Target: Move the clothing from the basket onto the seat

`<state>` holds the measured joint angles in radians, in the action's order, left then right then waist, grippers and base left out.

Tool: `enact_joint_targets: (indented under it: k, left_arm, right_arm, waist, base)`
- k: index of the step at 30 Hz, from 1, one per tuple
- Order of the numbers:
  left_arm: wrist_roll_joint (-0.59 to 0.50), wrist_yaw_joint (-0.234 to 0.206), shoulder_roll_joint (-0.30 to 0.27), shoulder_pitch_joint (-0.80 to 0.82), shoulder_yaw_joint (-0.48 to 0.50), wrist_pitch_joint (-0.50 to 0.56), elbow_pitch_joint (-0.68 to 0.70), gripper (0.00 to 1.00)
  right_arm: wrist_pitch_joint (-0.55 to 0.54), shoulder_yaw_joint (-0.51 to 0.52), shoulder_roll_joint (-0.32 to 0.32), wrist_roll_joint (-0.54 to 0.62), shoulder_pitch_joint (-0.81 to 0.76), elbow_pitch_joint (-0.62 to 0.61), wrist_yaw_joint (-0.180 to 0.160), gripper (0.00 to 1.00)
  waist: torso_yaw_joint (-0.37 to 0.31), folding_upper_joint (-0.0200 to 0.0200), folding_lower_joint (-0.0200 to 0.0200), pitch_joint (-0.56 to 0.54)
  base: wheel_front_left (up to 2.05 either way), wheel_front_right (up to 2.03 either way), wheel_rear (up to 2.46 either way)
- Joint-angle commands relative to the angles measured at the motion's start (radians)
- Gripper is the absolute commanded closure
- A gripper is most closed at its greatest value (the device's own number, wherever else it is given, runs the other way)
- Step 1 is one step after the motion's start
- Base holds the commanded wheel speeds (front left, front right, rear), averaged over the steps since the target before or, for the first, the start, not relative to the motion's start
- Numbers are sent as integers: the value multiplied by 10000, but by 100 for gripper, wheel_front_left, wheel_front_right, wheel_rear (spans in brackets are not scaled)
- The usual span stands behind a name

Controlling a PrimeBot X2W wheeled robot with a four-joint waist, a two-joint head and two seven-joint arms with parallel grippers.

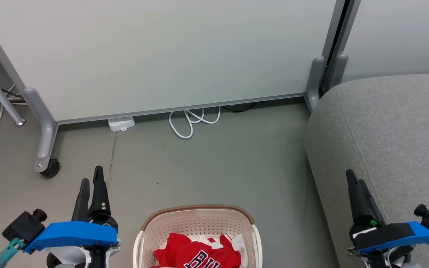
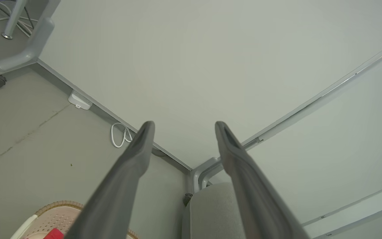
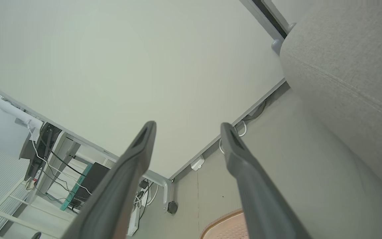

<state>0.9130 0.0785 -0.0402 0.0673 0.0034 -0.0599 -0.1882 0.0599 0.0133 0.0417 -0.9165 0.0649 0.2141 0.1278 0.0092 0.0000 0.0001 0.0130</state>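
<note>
Bright-red clothing [image 1: 196,255] lies in the cream perforated basket [image 1: 199,224], bottom centre, on grey-green floor [image 1: 218,160] beside the light-grey fabric seat [image 1: 393,130]; a white partition panel [image 1: 162,56] spans the top. Left gripper [image 1: 91,175] and right gripper [image 1: 354,177] gape empty.

Head view from high, facing forward and down on floor [image 1: 214,160], basket [image 1: 199,206] at bottom edge, seat [image 1: 393,130] at right, panel [image 1: 162,56] beyond, both wrist views low, tilted, facing the panel's foot, all three sharing panel, floor, basket rim, seat.

The red clothing [image 1: 184,254] in the basket [image 1: 199,207] bears black block letters — "BU", the rest cut off.
</note>
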Motion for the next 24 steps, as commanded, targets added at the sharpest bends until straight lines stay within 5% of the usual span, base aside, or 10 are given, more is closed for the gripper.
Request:
enact_joint_targets:
  k: [1,24]
  left_arm:
    - [-325,-29,-84,295,-63,-94,169,0]
    - [-3620,-138,-102,342,-588,-794,113,0]
  right_arm:
    - [89,-39,64,350,248,-176,24,0]
    - [797,-346,84,3673,301,-11,27,0]
  waist:
    - [3,0,-1,0]
    - [79,0,-1,58]
  base:
    - [0,0,0]
    - [0,0,0]
